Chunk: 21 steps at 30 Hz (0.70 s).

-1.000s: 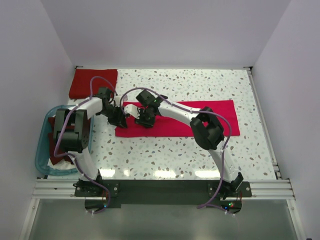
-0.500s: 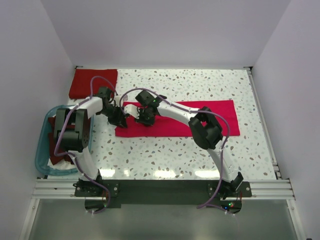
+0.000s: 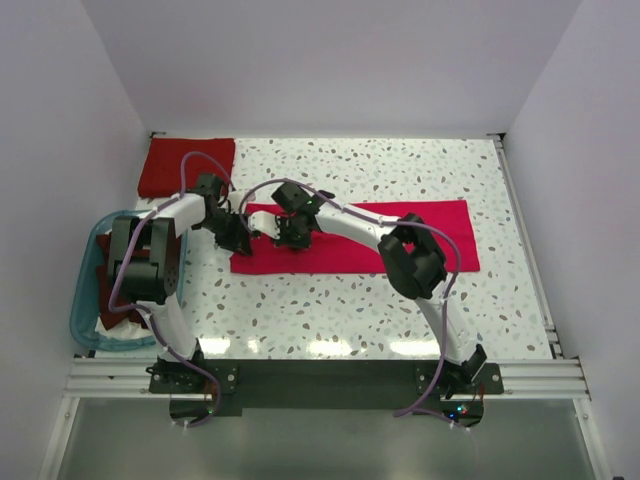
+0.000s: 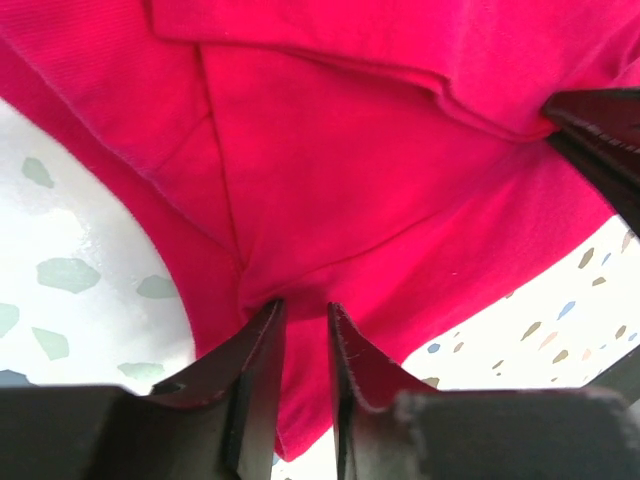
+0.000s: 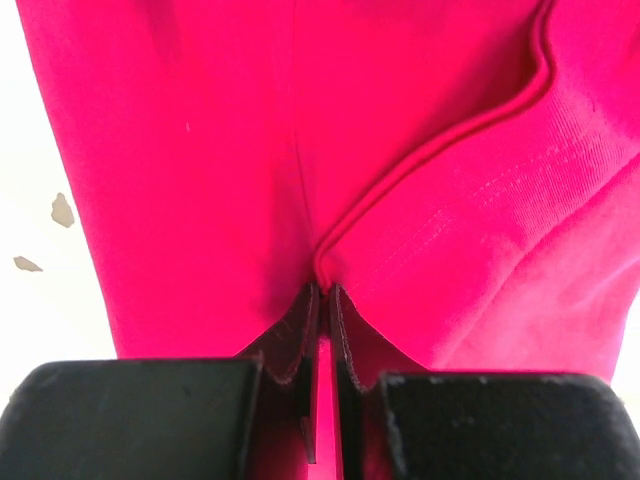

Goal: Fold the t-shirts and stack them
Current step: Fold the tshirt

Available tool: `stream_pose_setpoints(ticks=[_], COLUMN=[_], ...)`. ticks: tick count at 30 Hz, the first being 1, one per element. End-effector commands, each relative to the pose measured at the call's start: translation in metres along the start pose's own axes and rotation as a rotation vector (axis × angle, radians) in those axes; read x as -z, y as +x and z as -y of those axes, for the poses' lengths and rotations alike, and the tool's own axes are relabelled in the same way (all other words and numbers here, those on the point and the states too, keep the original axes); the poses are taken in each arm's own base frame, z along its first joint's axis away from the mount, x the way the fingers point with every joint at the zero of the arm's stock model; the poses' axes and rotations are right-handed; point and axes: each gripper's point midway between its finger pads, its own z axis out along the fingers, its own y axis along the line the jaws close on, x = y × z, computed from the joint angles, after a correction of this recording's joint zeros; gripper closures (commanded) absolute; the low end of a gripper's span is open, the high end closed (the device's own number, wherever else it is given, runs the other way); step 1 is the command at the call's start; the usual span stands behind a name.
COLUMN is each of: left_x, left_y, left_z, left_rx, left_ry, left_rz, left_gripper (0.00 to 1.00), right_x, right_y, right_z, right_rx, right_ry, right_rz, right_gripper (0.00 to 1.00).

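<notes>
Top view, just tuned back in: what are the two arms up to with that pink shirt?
Both arms are at the left end of the crimson-pink t-shirt, a long folded strip on the table. The right gripper is pinched shut on a fold; the left gripper is still closing over cloth beside it. A folded red shirt lies in the far-left corner, darker shirts in the blue tub.

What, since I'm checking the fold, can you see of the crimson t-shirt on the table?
The crimson t-shirt is soft bright pink-red knit, folded lengthwise into a long band lying flat across the speckled table. Seams and a layered hem edge show close up. At its left end, the right gripper pinches a fabric ridge while the left gripper is still closing.
</notes>
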Motion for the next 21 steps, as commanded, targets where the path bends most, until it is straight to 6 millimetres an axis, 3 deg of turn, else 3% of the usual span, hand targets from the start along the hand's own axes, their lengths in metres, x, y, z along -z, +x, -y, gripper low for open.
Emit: stream_pose_setpoints(ticks=[1,16,21], left_x=[0.001,0.001,0.003], left_y=[0.003,0.004,0.000], left_z=[-0.014,-0.017,-0.017], left_rx=[0.014,0.023,0.021], left_ry=[-0.045,-0.059,-0.061], left_rz=[-0.017,-0.015,-0.002], left_gripper=[0.73,0.75,0.74], right_x=[0.029,0.035,0.034], right_y=[0.003,0.029,0.032], right_z=[0.023,0.055,0.049], right_rx=[0.049,0.057,0.058], right_ry=[0.073,0.126,0.090], right_rz=[0.003,-0.027,-0.025], right_gripper=[1.00,1.00,0.99])
